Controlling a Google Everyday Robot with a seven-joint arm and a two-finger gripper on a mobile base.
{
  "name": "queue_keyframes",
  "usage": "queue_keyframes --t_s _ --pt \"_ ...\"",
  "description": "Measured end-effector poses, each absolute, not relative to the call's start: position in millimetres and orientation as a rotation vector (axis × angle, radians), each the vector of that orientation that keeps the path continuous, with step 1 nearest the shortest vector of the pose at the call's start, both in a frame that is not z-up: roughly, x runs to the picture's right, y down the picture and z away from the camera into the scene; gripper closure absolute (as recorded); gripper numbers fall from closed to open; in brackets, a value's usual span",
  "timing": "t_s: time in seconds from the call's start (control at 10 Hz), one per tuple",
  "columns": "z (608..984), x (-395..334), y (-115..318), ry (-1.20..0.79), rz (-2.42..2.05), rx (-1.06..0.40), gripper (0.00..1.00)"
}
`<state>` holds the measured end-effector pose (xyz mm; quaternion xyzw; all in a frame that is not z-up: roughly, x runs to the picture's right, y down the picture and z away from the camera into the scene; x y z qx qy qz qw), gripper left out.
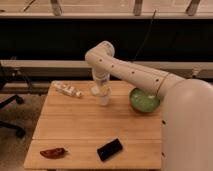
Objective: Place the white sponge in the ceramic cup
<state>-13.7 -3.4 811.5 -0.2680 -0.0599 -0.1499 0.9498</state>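
My gripper (pixel 102 90) points straight down over the back middle of the wooden table (pixel 75 125). It is partly open, a small cream-white finger showing at its left side. The ceramic cup (pixel 103 99), small, white and upright, stands directly beneath the gripper, and its top is partly hidden by the gripper. The finger hangs at about the level of the cup's rim. I cannot tell whether it touches the cup.
An elongated white bottle-like object (pixel 67 90) lies at the back left. A round green bowl (pixel 144 100) sits at the right edge. A black phone-like slab (pixel 109 149) and a dark red object (pixel 52 152) lie near the front edge. A chair (pixel 10 107) stands at the left.
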Motion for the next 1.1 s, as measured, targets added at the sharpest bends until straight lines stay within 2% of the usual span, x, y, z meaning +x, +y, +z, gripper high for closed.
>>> queue_keyframes --t_s 0.2,0.3,0.4,0.5,0.9,1.1 --pt "815 -1 -10 -0.116 -0.279 -0.552 0.3" --pt "816 3 -11 -0.117 -0.27 -0.553 0.23" --pt "817 4 -12 -0.121 -0.263 -0.549 0.2" --pt "818 6 -11 -0.118 -0.268 -0.549 0.22" --pt "819 5 -13 -0.118 -0.257 -0.547 0.63" --pt "819 6 -12 -0.117 -0.256 -0.549 0.75"
